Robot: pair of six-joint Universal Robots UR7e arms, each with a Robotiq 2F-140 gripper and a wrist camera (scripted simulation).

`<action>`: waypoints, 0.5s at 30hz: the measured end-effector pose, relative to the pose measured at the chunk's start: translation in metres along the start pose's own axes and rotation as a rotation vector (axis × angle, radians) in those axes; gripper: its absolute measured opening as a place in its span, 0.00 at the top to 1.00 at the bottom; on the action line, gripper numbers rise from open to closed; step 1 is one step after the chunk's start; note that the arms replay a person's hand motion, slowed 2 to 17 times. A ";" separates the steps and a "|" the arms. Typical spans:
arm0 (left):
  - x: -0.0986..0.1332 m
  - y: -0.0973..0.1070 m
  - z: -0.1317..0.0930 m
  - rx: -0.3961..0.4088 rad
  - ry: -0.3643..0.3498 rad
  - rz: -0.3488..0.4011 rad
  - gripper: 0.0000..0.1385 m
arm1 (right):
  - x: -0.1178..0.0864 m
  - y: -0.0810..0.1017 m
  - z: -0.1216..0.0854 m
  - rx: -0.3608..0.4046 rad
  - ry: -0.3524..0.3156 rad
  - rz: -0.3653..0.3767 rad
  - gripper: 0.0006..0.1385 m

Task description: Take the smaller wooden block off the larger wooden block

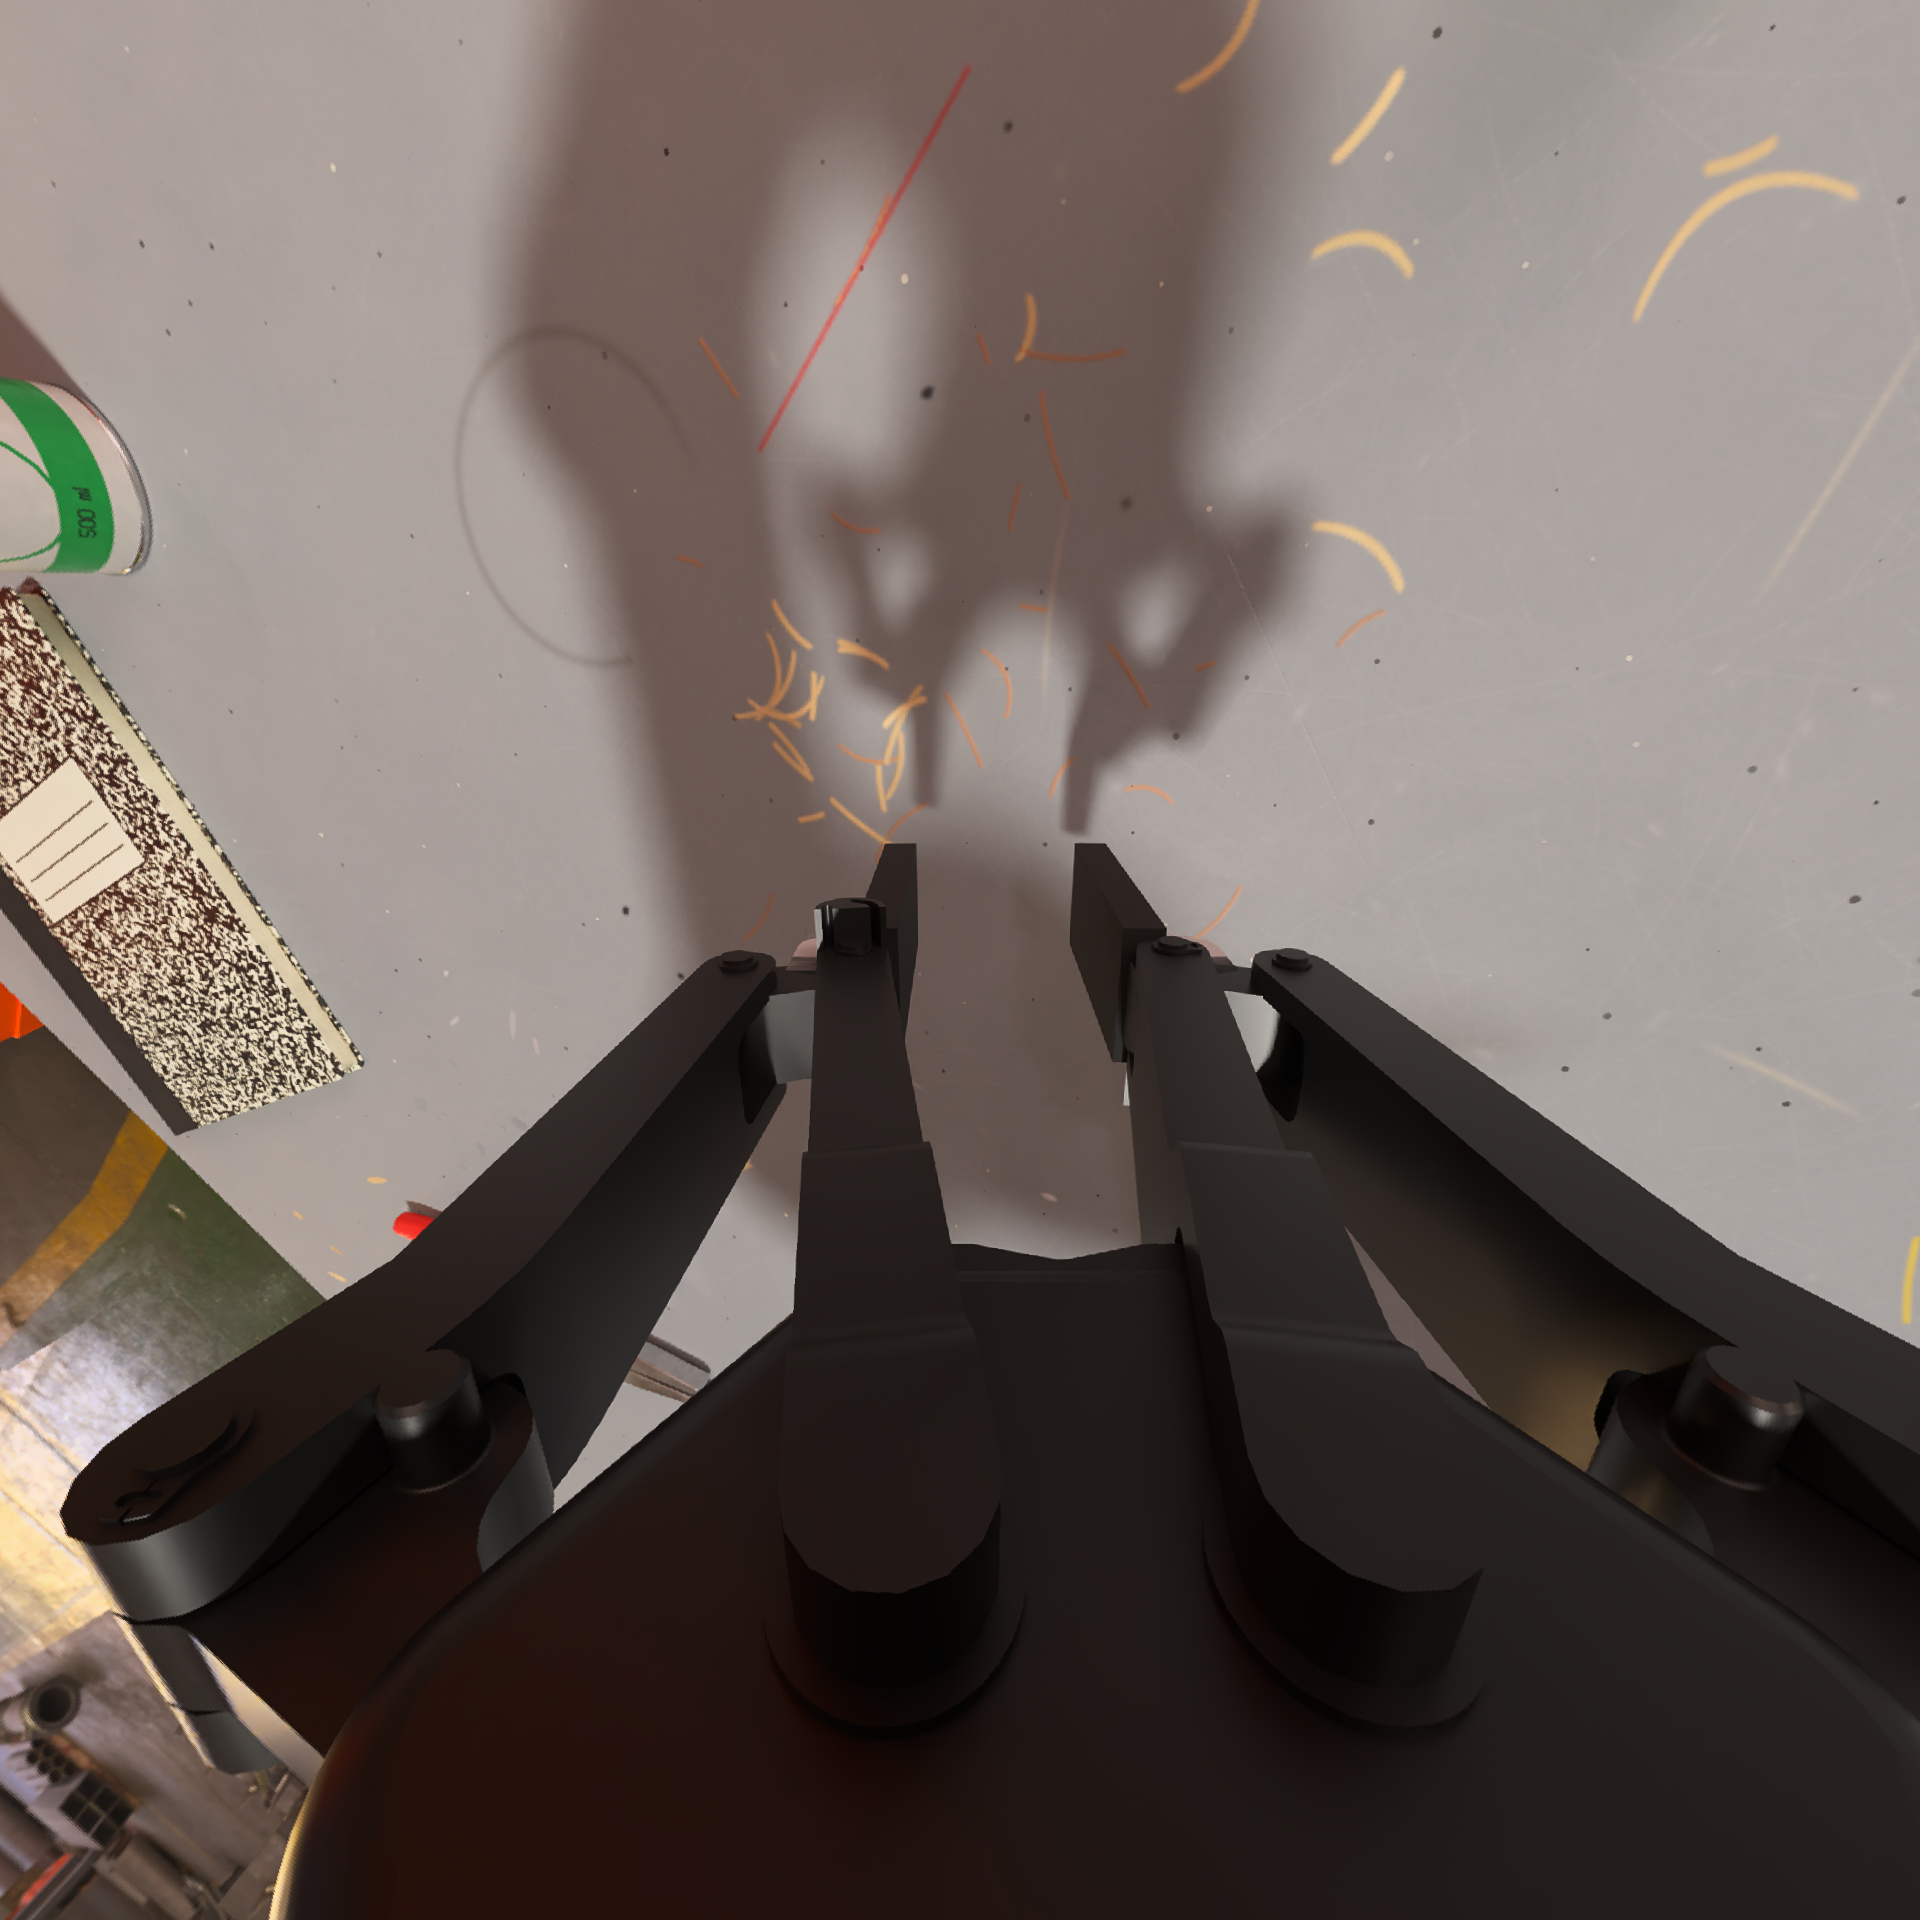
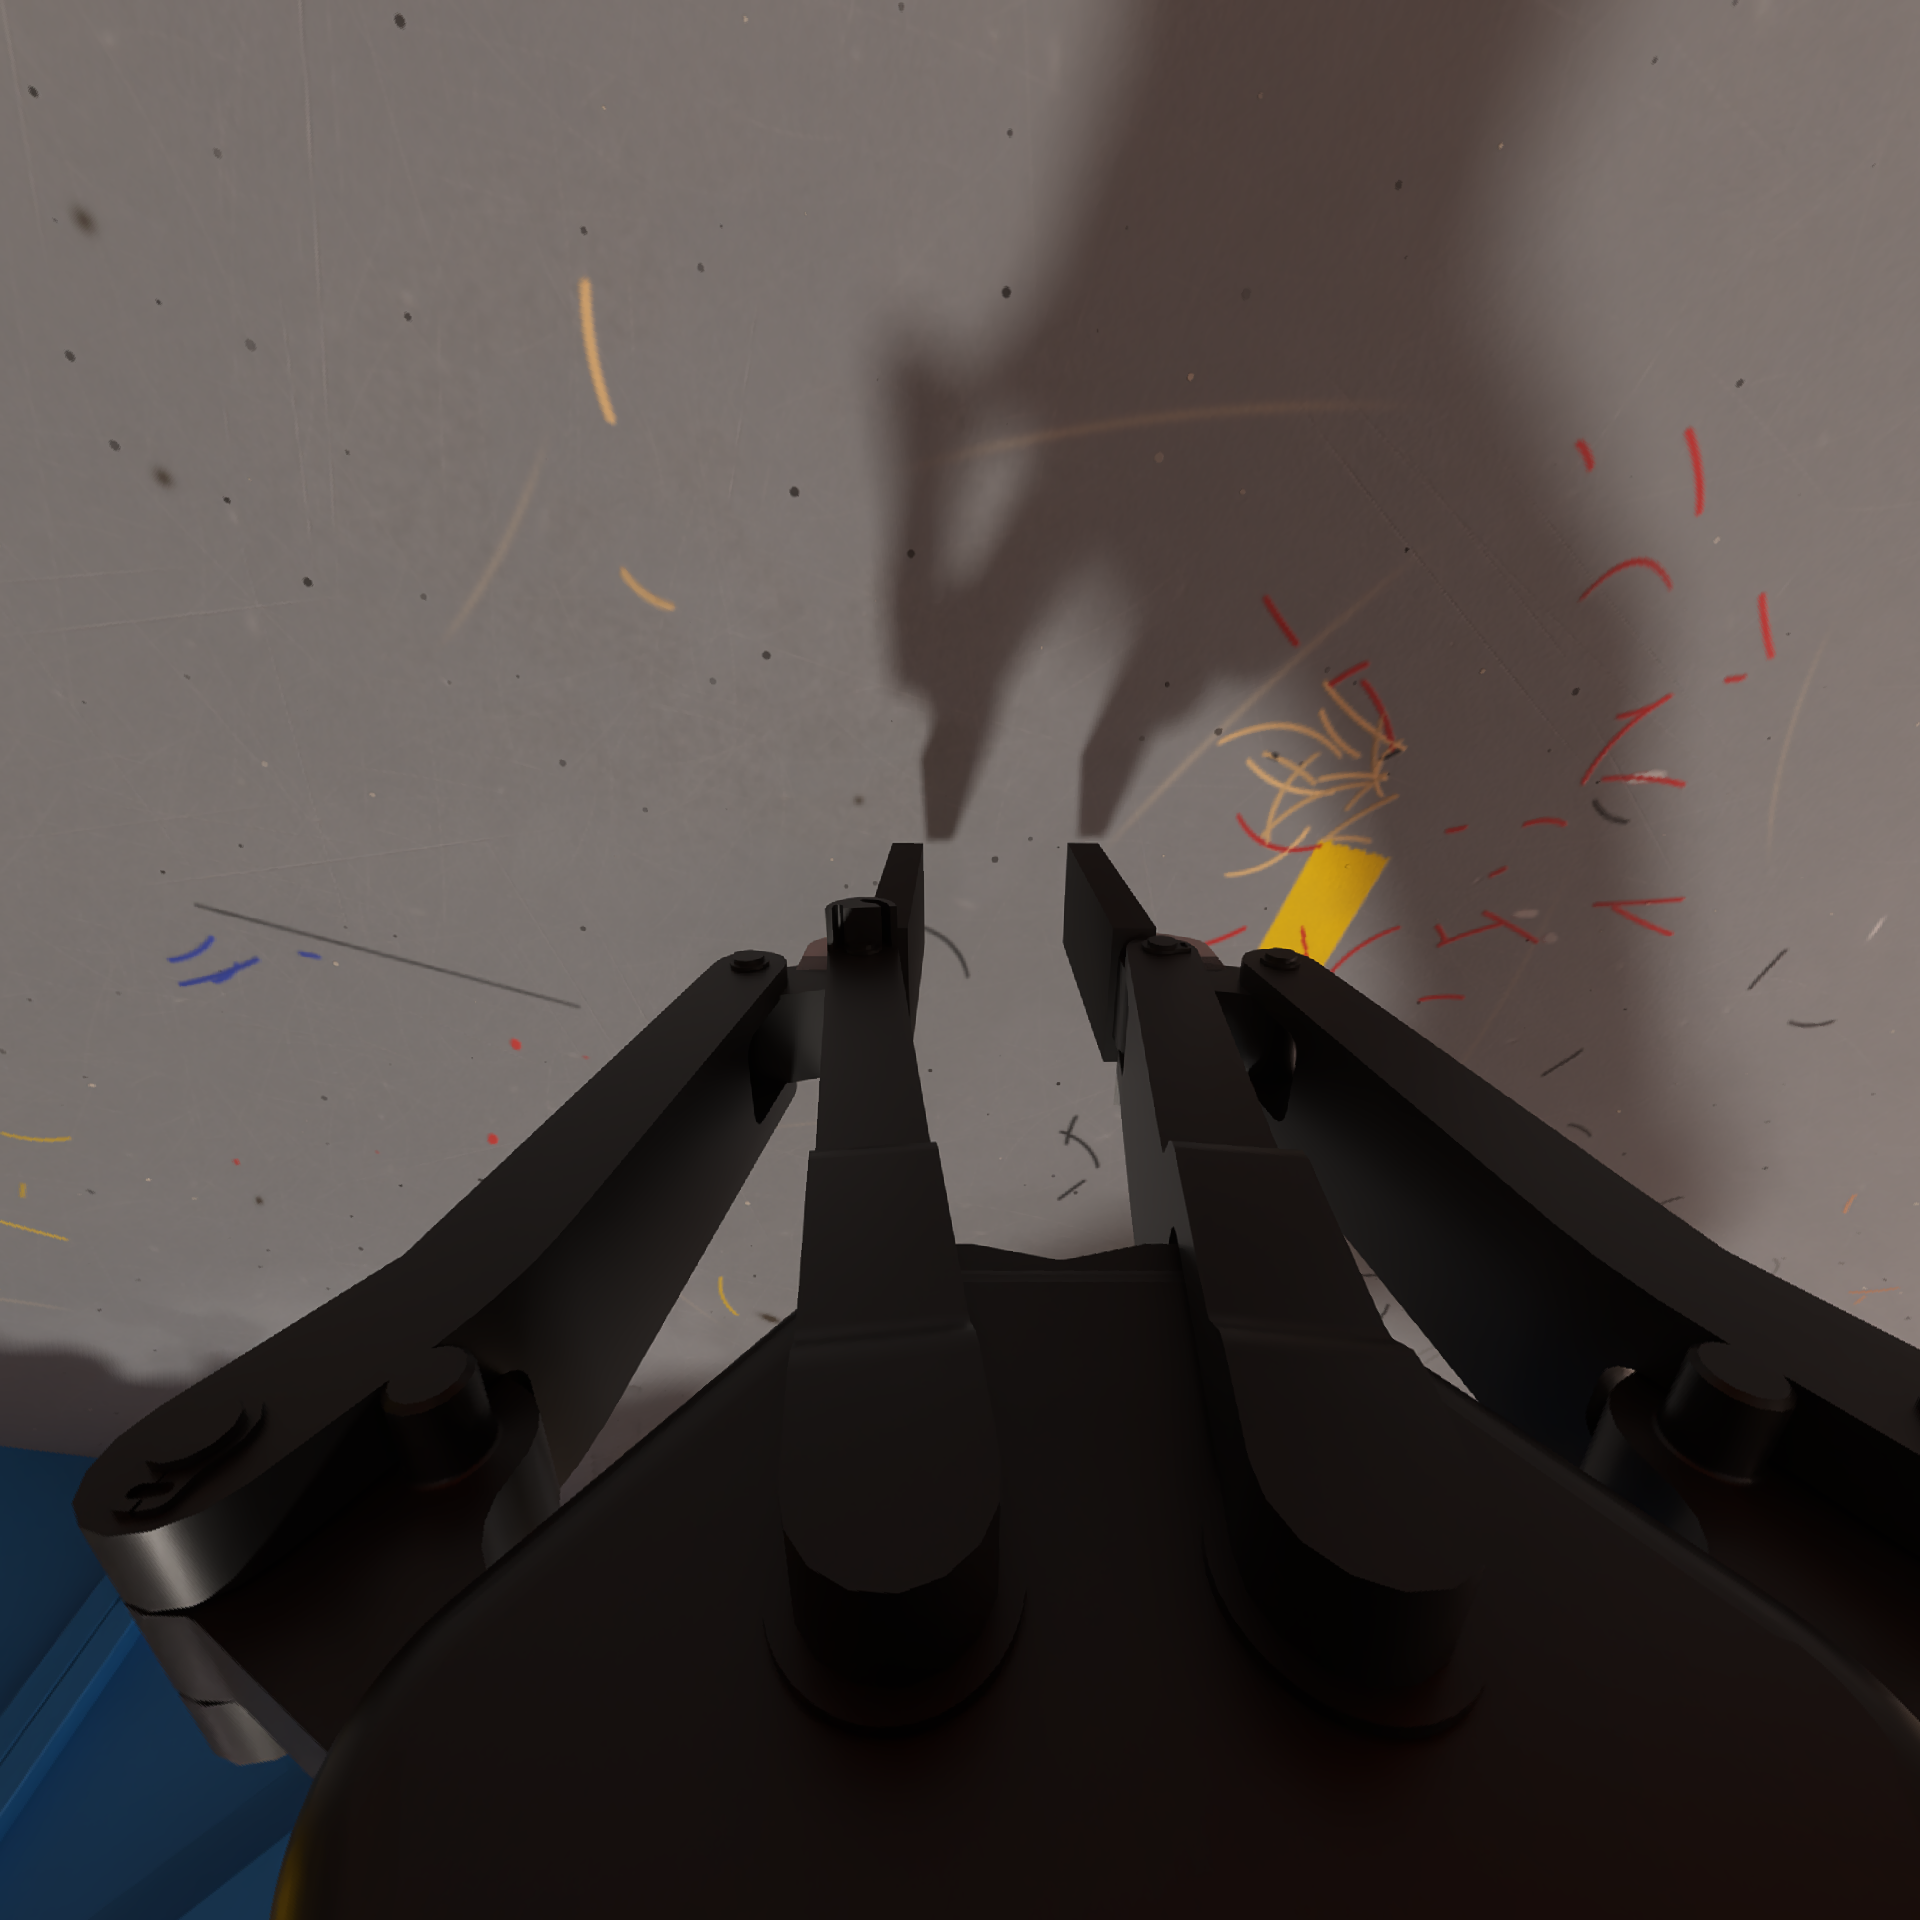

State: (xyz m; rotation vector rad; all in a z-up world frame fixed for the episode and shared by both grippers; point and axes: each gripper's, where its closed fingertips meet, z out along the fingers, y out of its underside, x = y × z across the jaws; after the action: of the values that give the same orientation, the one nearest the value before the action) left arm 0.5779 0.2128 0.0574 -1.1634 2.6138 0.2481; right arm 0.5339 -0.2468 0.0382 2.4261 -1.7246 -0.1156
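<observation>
Neither wooden block shows in either view. My left gripper is open and empty, its black fingers a hand's width apart above the grey scuffed tabletop. My right gripper is open and empty too, above the same kind of grey tabletop. Each gripper casts its shadow on the table just ahead of its fingertips.
In the left wrist view a speckled black-and-white notebook lies at the left table edge, with a white-and-green can beyond it. A small red object peeks beside the left finger link. In the right wrist view a yellow tape strip sits right of the fingers, and a blue surface is at lower left.
</observation>
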 end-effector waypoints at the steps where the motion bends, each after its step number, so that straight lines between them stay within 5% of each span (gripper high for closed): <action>1: 0.000 0.000 0.000 0.001 -0.001 0.004 0.71 | 0.000 0.000 0.000 0.001 0.000 -0.001 0.74; 15: 0.001 -0.001 0.000 0.003 0.002 -0.009 0.71 | -0.001 0.000 0.000 0.002 -0.003 0.000 0.74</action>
State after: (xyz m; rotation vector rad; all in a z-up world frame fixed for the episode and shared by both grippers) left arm 0.5779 0.2113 0.0571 -1.1751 2.6096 0.2417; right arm 0.5339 -0.2461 0.0379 2.4286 -1.7262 -0.1173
